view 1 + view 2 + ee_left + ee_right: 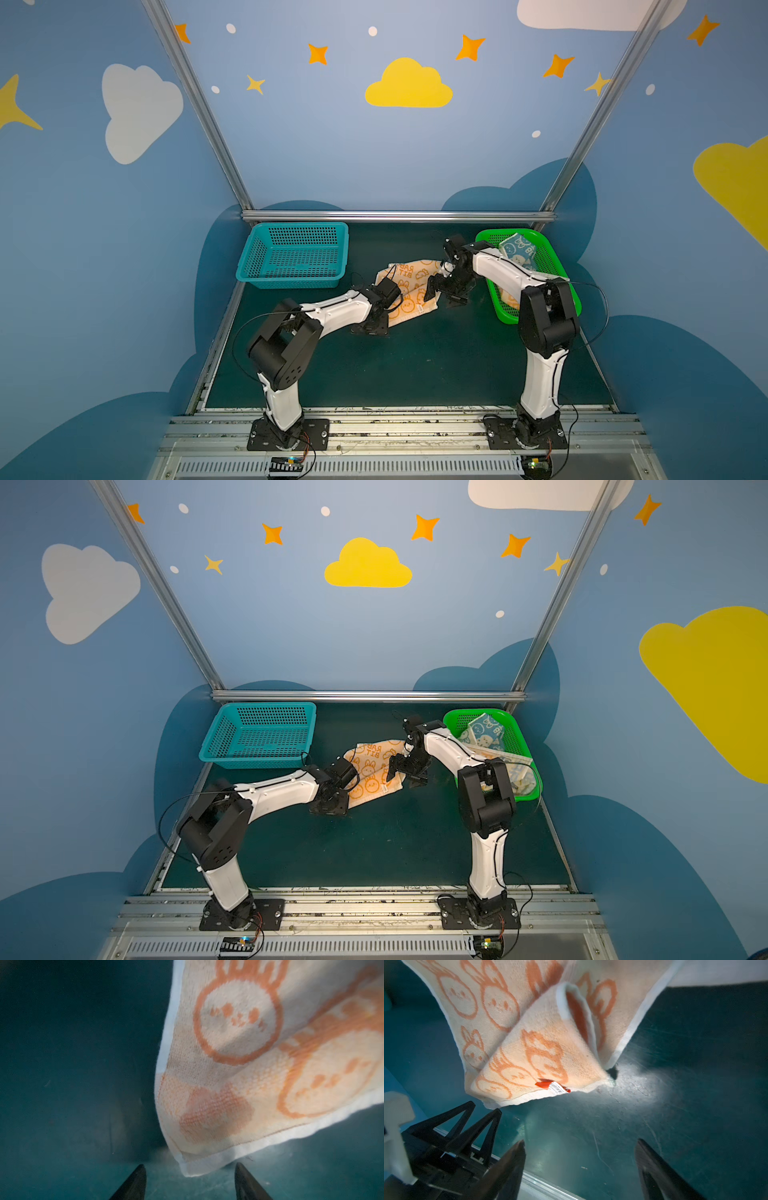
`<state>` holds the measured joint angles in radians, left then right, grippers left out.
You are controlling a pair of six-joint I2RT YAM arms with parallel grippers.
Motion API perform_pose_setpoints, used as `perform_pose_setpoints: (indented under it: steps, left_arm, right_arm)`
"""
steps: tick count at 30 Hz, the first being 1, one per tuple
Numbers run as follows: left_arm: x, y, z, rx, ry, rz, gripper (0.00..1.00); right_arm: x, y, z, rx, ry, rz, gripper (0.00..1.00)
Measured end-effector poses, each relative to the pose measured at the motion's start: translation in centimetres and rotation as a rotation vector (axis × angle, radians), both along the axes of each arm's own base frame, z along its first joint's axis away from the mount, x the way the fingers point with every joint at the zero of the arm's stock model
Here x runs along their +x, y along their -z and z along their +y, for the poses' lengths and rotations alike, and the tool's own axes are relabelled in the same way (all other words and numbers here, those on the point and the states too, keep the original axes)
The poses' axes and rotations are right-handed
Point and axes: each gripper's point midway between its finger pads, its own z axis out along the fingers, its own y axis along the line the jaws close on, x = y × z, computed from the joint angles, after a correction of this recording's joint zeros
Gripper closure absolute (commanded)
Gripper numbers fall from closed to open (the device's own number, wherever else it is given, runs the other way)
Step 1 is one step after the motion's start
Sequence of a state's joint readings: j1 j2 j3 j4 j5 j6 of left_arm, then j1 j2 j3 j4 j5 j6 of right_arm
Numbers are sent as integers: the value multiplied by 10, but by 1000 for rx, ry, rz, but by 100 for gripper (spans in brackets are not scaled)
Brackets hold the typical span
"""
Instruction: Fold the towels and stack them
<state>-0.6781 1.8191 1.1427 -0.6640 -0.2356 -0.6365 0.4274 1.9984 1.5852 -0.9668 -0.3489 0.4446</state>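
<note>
Dark green table matting (pixel 415 365) carries the orange-and-cream rabbit-print terry towel (pixel 409 286). It lies rumpled and partly doubled between my arms, ready for folding. My left gripper (pixel 190 1165) stands open with the towel's corner just ahead of its tips, placed, I judge, to pinch it. My right gripper (pixel 580 1141) is open and empty near the tagged edge. A blue-and-cream rabbit towel (pixel 517 249) lies in the green perforated plastic basket (pixel 559 262).
</note>
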Motion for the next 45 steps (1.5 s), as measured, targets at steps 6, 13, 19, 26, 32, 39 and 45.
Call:
perform_pose_setpoints:
  steps: [6,13,19,26,32,39,45]
  left_arm:
    - [0,4,-1,-10,-12,7,46]
    - [2,6,-5,-31,-18,2,68]
    - [3,6,-9,-49,-13,4,77]
    - [5,6,-6,-49,-14,4,84]
    - [6,6,-6,-46,-6,2,87]
    - [6,6,-4,-46,-9,-1,86]
    - [7,6,2,-38,-19,-8,87]
  right_arm:
    - [-1,2,-1,-1,-6,1,15]
    - [0,2,-1,1,-16,-7,15]
    - [0,8,-1,-2,-36,-4,15]
    - [-2,28,1,-7,-54,16,20]
    - [-3,47,4,-15,-73,41,35]
    - [-6,51,17,-17,-103,39,51]
    - [-7,54,27,-37,-114,37,74]
